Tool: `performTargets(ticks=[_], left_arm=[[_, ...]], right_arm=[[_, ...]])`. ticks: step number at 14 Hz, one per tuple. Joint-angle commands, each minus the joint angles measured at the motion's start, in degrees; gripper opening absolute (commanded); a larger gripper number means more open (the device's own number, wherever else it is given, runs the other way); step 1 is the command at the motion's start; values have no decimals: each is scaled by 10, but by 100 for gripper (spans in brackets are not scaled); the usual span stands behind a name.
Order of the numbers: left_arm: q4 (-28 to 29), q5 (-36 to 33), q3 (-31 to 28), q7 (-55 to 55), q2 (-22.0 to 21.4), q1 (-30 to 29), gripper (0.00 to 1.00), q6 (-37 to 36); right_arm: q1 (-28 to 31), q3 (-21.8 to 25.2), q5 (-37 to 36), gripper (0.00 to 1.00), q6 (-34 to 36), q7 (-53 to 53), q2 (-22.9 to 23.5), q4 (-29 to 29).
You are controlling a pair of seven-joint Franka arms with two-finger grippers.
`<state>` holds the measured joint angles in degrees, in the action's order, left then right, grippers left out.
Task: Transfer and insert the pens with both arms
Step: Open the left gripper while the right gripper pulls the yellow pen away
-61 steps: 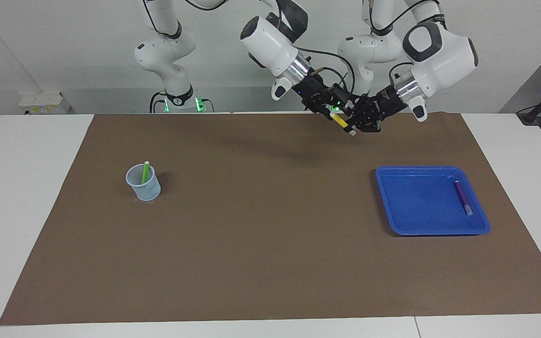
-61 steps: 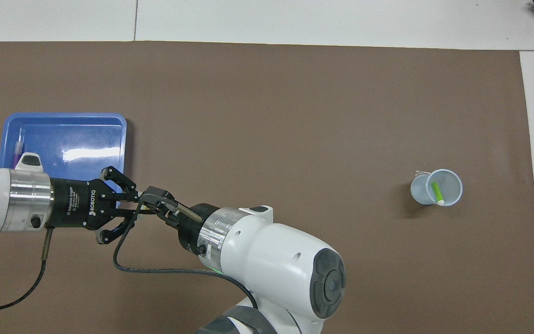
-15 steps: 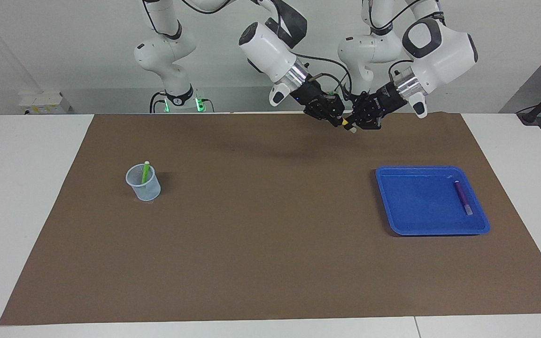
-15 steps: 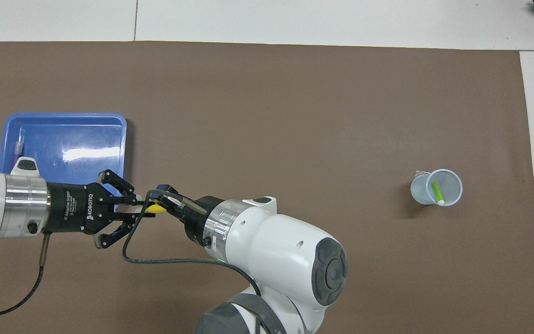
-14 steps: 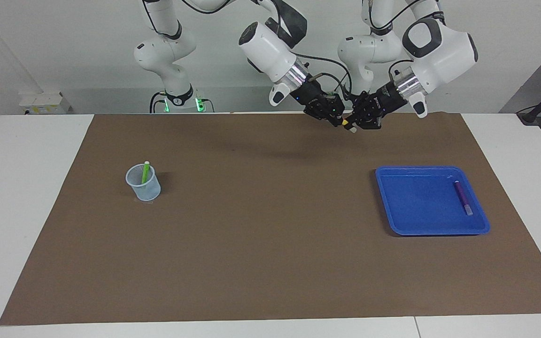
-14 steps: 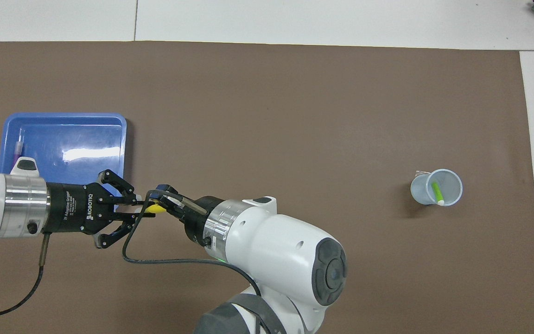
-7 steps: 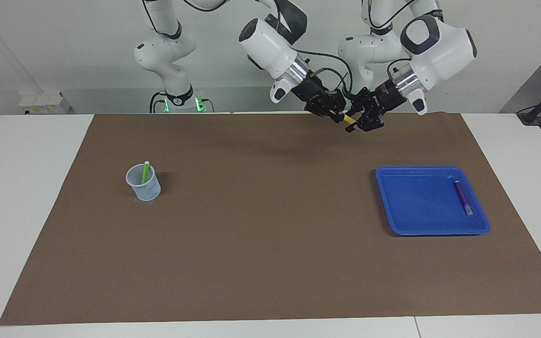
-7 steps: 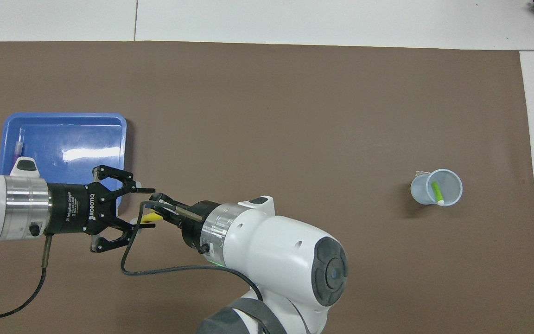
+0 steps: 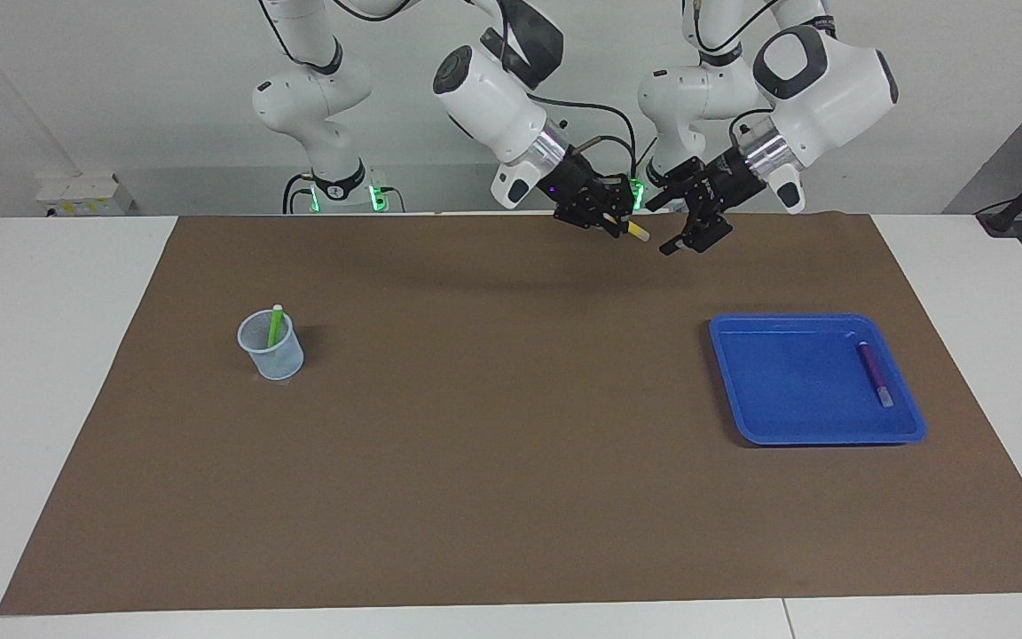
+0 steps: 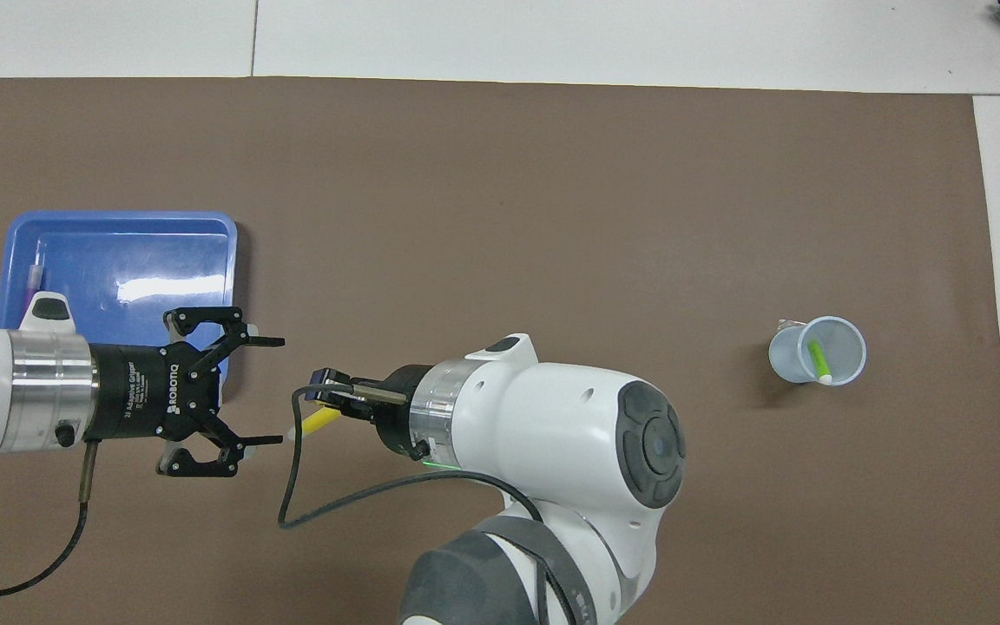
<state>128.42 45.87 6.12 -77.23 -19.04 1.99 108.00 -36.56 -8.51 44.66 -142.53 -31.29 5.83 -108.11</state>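
The yellow pen (image 9: 632,231) (image 10: 319,421) hangs in the air over the mat, with my right gripper (image 9: 610,224) (image 10: 326,404) shut on it. My left gripper (image 9: 662,229) (image 10: 264,391) stands open just beside the pen's pale tip, apart from it and holding nothing. The green pen (image 9: 275,325) (image 10: 819,360) stands tilted in a clear cup (image 9: 273,353) (image 10: 843,351) toward the right arm's end of the table. The purple pen (image 9: 874,373) (image 10: 33,283) lies in a blue tray (image 9: 786,390) (image 10: 118,252) toward the left arm's end.
A brown mat (image 9: 511,461) (image 10: 552,217) covers most of the white table. The tray and the cup are the only things standing on it.
The left gripper has opened and let go of the yellow pen. The right gripper has drawn the pen away from it, toward the right arm's end of the table.
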Motion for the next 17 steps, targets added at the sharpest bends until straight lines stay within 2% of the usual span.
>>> performTargets(ticks=[1,3,5,7,10,13,15,17], left_arm=[[16,-58,-1,101,-21,8,100,-18],[14,-131,1,213,-21,9,100,-46],[11,-154,-3,320,-21,-8,100,-78],[5,-214,-2,432,-20,-33,100,-87],[-8,-284,-4,597,-13,-70,100,-81],[-24,-337,-4,711,-3,-106,100,-74],[-25,-372,-5,780,4,-122,100,-57],[-27,-381,-5,828,21,-145,100,-44]], right_arm=[[45,-1,9,0,86,105,-21,-5],[88,1,-8,0,170,183,-29,-6],[132,-1,-73,0,231,237,-39,-3],[165,1,-107,0,293,303,-47,-1],[232,0,-202,0,374,465,-51,5],[296,-1,-292,0,442,636,-48,35],[313,-1,-370,0,480,733,-47,74],[315,-1,-451,0,481,835,-48,92]])
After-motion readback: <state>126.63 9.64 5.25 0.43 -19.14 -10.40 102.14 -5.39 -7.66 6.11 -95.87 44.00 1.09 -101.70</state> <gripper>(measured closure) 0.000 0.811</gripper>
